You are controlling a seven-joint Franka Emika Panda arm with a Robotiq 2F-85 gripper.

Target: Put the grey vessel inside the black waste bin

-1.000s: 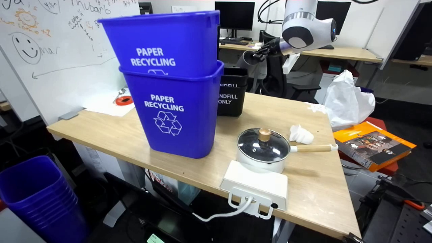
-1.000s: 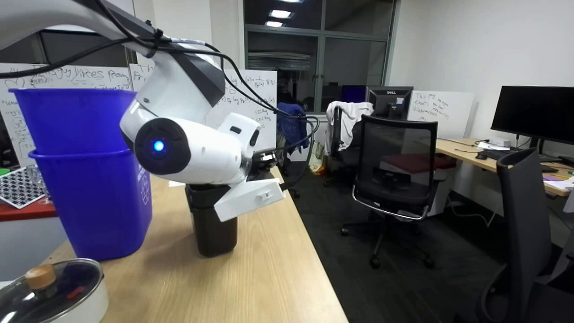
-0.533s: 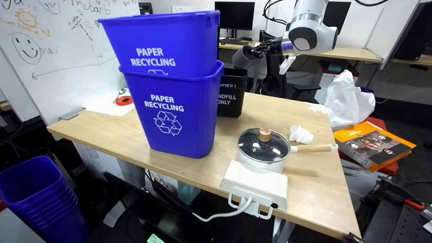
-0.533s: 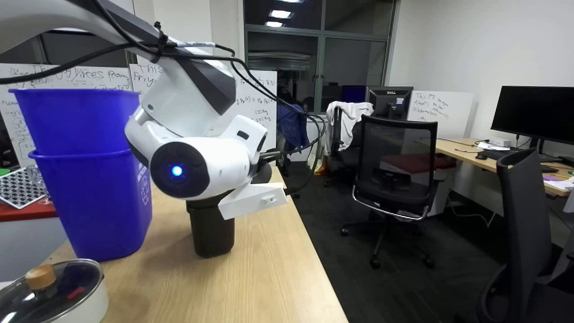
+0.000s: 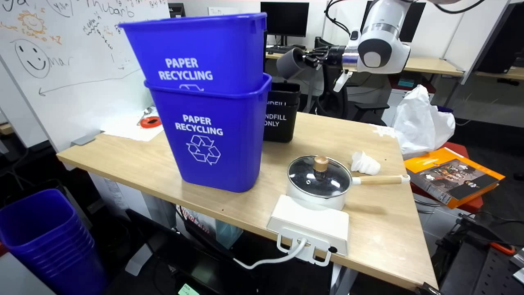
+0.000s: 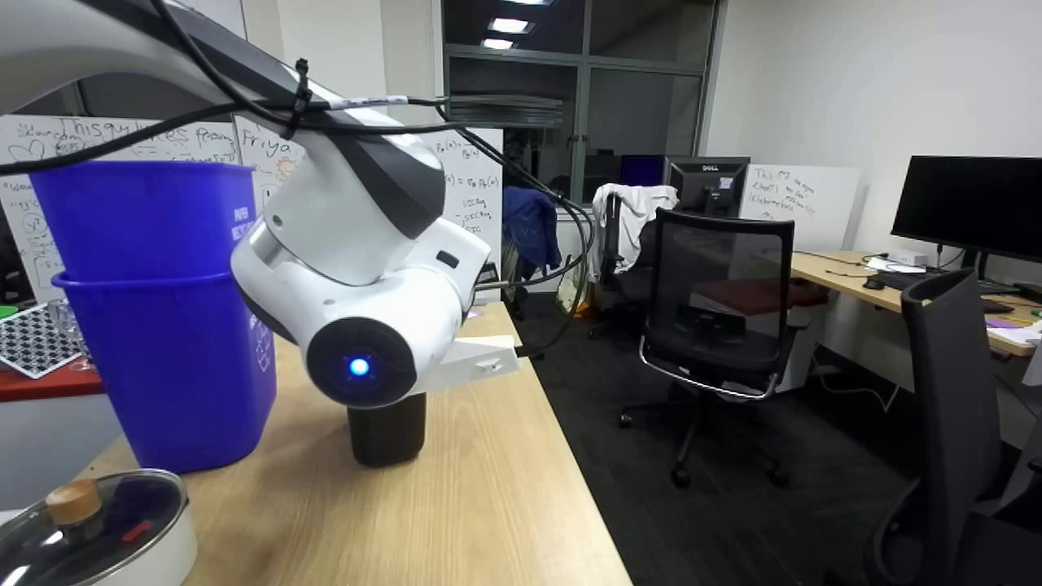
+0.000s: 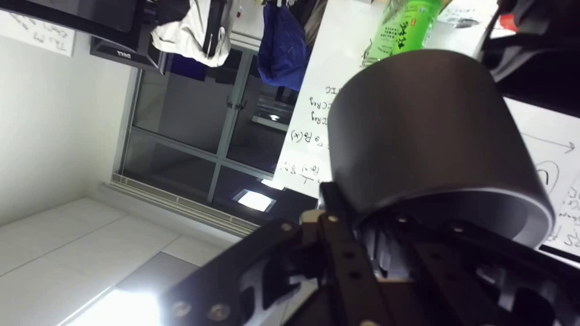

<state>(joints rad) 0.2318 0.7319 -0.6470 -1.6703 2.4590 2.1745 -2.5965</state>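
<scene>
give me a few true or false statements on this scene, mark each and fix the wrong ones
The fingers grip the grey vessel. True.
The grey vessel is level and upright. False: it is tilted.
The black waste bin has white lettering. True.
A lid sits on the pan. True.
The grey vessel is inside the black waste bin. False: it is held outside it.
The black waste bin lies on its side. False: it stands upright.

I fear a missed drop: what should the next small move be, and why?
Probably centre the grey vessel over the black waste bin before opening the gripper: in an exterior view the vessel, held by its rim, appears tilted above the bin, but whether it is fully over the opening is unclear.
</scene>
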